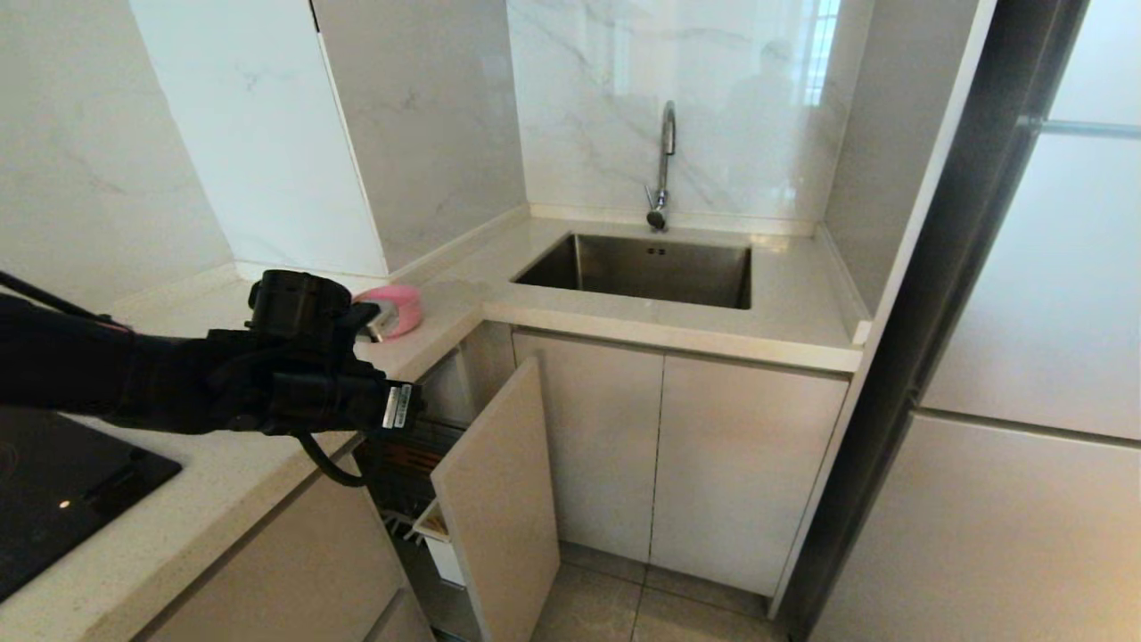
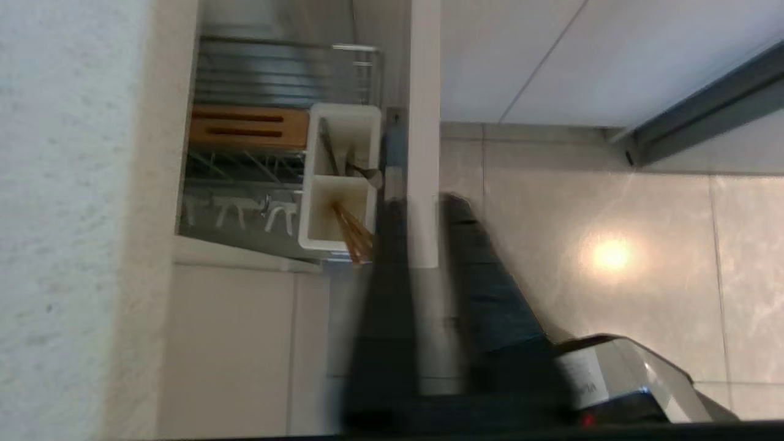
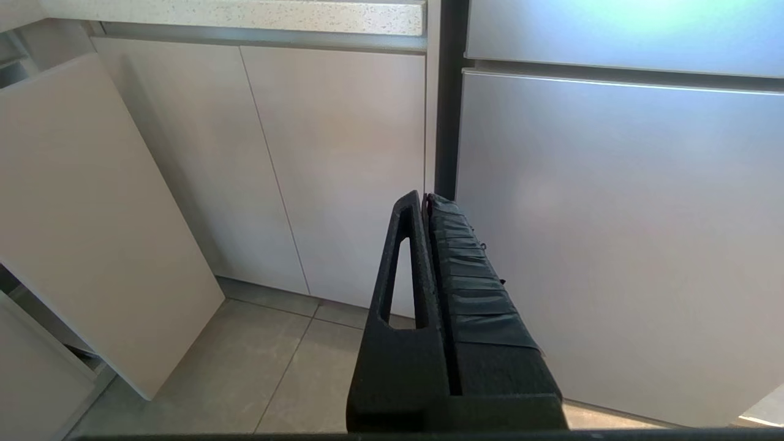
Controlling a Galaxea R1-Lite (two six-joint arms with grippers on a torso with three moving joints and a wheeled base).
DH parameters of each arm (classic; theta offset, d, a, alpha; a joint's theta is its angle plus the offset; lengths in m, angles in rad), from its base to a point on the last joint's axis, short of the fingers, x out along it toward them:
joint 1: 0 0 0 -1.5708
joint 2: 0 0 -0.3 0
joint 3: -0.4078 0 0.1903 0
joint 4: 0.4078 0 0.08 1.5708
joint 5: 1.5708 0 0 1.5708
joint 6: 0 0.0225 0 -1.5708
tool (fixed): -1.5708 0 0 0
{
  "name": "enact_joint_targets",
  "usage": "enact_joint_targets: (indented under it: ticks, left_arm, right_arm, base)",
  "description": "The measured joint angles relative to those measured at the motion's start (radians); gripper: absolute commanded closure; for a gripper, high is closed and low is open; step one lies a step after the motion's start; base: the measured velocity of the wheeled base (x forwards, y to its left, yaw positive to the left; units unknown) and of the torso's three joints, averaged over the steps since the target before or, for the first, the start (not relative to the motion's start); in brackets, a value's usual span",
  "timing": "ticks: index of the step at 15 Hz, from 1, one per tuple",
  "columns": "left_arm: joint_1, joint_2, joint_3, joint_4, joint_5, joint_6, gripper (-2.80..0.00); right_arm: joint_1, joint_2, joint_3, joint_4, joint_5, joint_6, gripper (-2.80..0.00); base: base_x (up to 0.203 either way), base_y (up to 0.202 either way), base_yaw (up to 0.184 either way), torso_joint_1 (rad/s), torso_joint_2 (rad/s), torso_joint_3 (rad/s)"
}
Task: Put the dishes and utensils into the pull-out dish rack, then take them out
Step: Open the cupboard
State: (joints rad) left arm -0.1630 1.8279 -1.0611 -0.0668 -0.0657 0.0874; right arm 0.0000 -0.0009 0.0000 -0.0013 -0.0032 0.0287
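The pull-out dish rack (image 2: pixel 288 73) stands pulled out below the counter, its beige front panel (image 1: pixel 499 499) toward the floor. In its white cups, the chopsticks (image 2: pixel 352 236) lean in one and the spoon (image 2: pixel 361 171) lies in the other. My left gripper (image 2: pixel 422 202) hangs above the rack, open, its blurred fingers (image 2: pixel 484 275) apart, with the panel's top edge showing in the gap. I cannot tell if they touch it. My left arm (image 1: pixel 303 357) reaches over the counter edge. A pink bowl (image 1: pixel 398 308) sits on the counter behind it. My right gripper (image 3: pixel 425 199) is shut, parked low.
A steel sink (image 1: pixel 642 267) with a tap (image 1: pixel 664 165) lies at the back right. A black cooktop (image 1: pixel 62 481) is set into the counter at the near left. Closed cabinet doors (image 1: pixel 669 464) and a tall grey door (image 3: pixel 612 233) flank the tiled floor (image 1: pixel 624 606).
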Motion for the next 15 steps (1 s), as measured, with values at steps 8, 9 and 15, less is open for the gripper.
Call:
enact_joint_targets:
  ticks: [8,9,15]
  left_arm:
    - [-0.017,0.106,-0.013,-0.118,-0.008,-0.005,-2.80]
    - [-0.021,0.125,-0.020,-0.132,-0.009,-0.006,-2.80]
    - [-0.033,0.228,-0.085,-0.144,-0.011,-0.006,-2.80]
  right_arm:
    - [0.000,0.000,0.000,0.000,0.000,0.000,0.00]
    - [0.000,0.000,0.000,0.000,0.000,0.000,0.00]
    - [0.000,0.000,0.000,0.000,0.000,0.000,0.00]
  base:
    - [0.000,0.000,0.000,0.000,0.00,0.000]
    - [0.000,0.000,0.000,0.000,0.00,0.000]
    - [0.000,0.000,0.000,0.000,0.00,0.000]
